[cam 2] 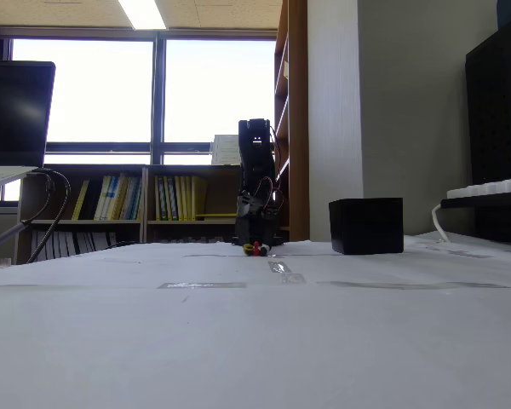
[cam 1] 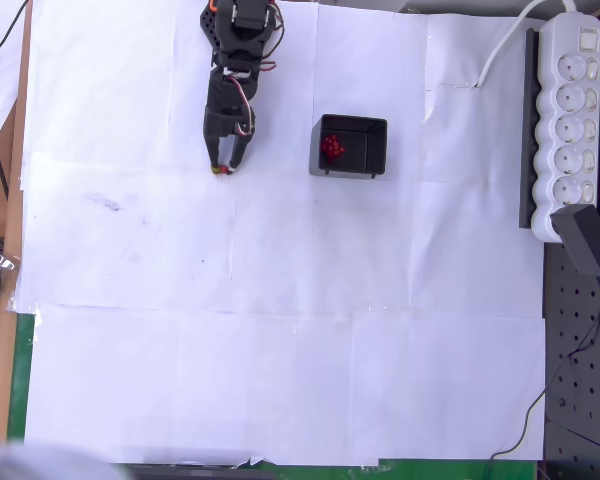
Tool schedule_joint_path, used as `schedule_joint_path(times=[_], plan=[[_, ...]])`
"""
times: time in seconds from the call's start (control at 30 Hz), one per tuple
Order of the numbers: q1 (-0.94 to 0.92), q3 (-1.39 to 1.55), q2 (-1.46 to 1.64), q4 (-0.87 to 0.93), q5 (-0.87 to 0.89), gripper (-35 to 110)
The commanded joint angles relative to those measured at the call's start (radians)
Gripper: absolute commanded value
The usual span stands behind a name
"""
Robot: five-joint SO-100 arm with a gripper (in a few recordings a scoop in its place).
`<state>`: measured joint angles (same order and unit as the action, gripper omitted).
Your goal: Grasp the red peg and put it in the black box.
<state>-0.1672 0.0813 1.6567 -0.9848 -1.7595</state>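
My gripper [cam 1: 224, 169] is down at the paper-covered table, left of the black box [cam 1: 378, 150] in the overhead view. Its fingers converge at the tips, and the tiny red peg [cam 1: 220, 171] sits pinched between them at table level. In the fixed view the red peg [cam 2: 255, 249] shows at the foot of the gripper [cam 2: 255, 247], which points straight down. The black box [cam 2: 366, 226] stands to its right there. Inside the box lies a clump of red pieces [cam 1: 332, 149].
A white power strip [cam 1: 570, 120] with a cable runs along the right edge, with a black adapter [cam 1: 590, 240] below it. White paper [cam 1: 280, 330] covers the table. A wooden edge [cam 1: 10, 250] borders the left side.
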Motion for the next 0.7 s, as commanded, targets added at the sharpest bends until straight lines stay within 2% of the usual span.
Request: schedule_joint_path(times=[0.0,0.1,0.23,0.37,0.5,0.67], plan=[[-0.061,0.005,-0.164,0.123,-0.015,0],[-0.097,0.028,-0.408,0.419,-0.012,0],[-0.115,0.209,-0.736,1.048,0.014,0],[-0.069,0.469,-0.897,1.548,0.1,0],[0.002,0.775,-0.934,1.921,0.167,0],[0.1,1.167,-0.848,2.289,0.195,0]])
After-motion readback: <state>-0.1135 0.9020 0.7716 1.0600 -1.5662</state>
